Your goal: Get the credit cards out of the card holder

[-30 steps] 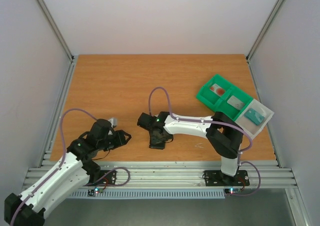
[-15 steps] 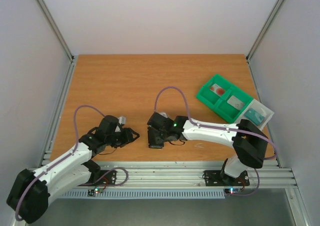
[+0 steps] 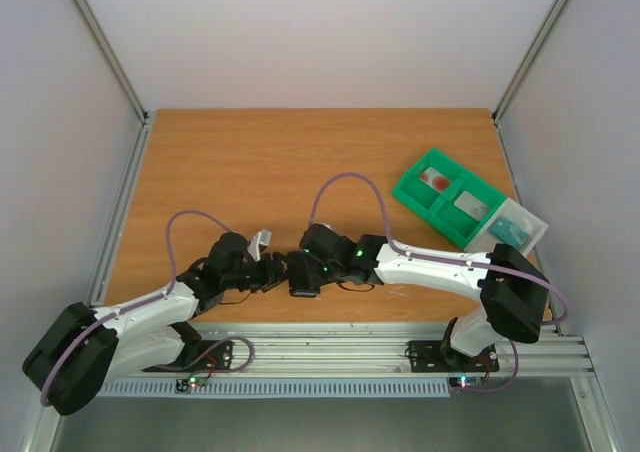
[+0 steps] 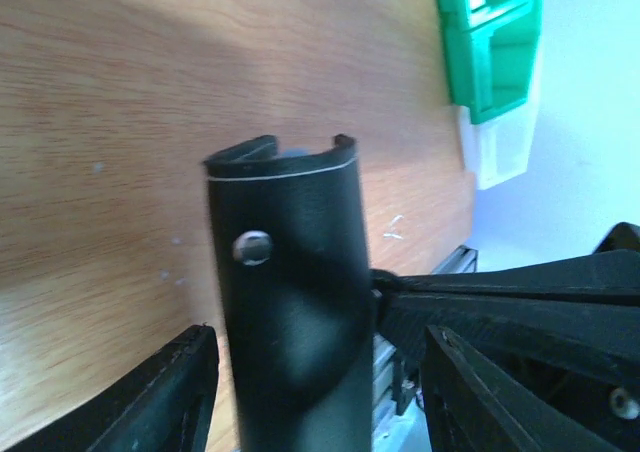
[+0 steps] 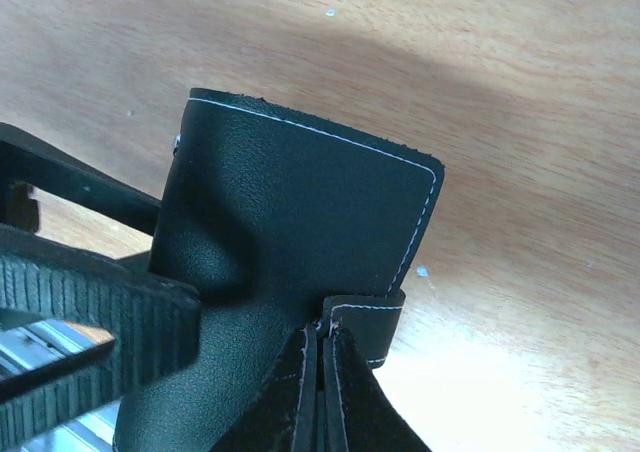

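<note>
The card holder [image 3: 302, 280], a black stitched wallet, is held upright just above the table near its front edge. My right gripper [image 3: 318, 268] is shut on its lower edge; its fingers are seen together at its small stitched tab in the right wrist view, where the wallet [image 5: 300, 202] fills the middle. My left gripper [image 3: 282, 270] is open and straddles the wallet [image 4: 290, 302], one finger on each side, not touching. A silver snap [image 4: 252, 247] shows on the wallet's side. No credit cards show at the wallet.
A green compartment tray [image 3: 412, 190] sits at the right, holding a red item [image 3: 436, 179], a pale grey flat piece [image 3: 470, 205] and a teal item [image 3: 510, 232]. The tray also shows in the left wrist view [image 4: 490, 67]. The table's front edge and rails lie just below the grippers.
My left arm has reached right until its open fingers surround the wallet. My right arm has stretched out and carried the wallet slightly left towards it.
</note>
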